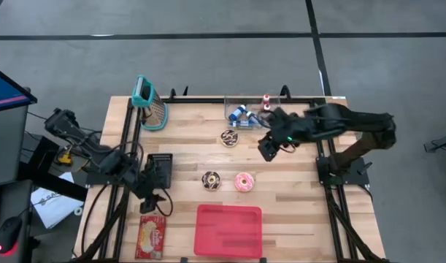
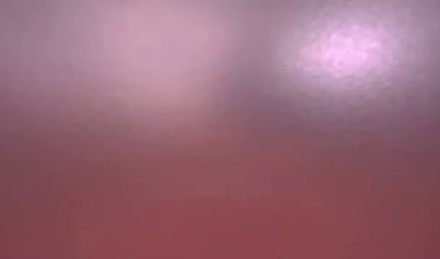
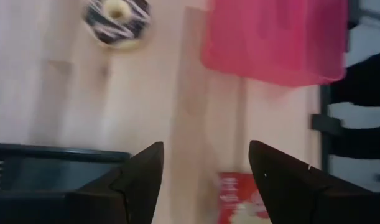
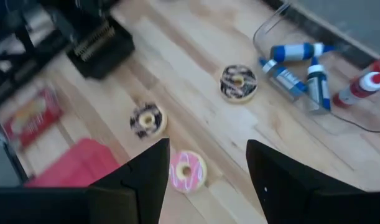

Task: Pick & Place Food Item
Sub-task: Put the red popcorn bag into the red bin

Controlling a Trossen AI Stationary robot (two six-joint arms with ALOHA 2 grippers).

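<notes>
Presently on the wooden table [image 1: 281,190]: three doughnuts, none held. Item one, a chocolate doughnut with pale sprinkles [image 1: 229,137], lies toward the far side, near a clear bin [image 1: 241,102] holding small bottles [image 1: 242,115]. Item two, a dark doughnut with white drizzle [image 1: 211,180], lies mid-table; item three, a pink-iced doughnut [image 1: 244,182], sits just beside it. A red tray [image 1: 228,230], with nothing on it, waits at the near edge and is judged the likely destination. The right gripper [image 1: 267,148] hangs above the boards to the right of the sprinkled doughnut and the pink one, its fingers [image 4: 140,180] spread and carrying nothing; its wrist view looks down past them on all three doughnuts. The left gripper [image 1: 155,199] moves above the table at the left side, fingers [image 3: 137,180] spread apart and empty, near a snack packet [image 1: 151,237] and a dark block [image 1: 159,162]. A grater [image 1: 150,102] stands at the far left corner. The low view shows only a red blur. Step in hand, as judged: approach, selection not yet settled. Next move calls for lining the left gripper's open fingers over the snack packet, descending to straddle it, and closing gently enough not to crush it.
</notes>
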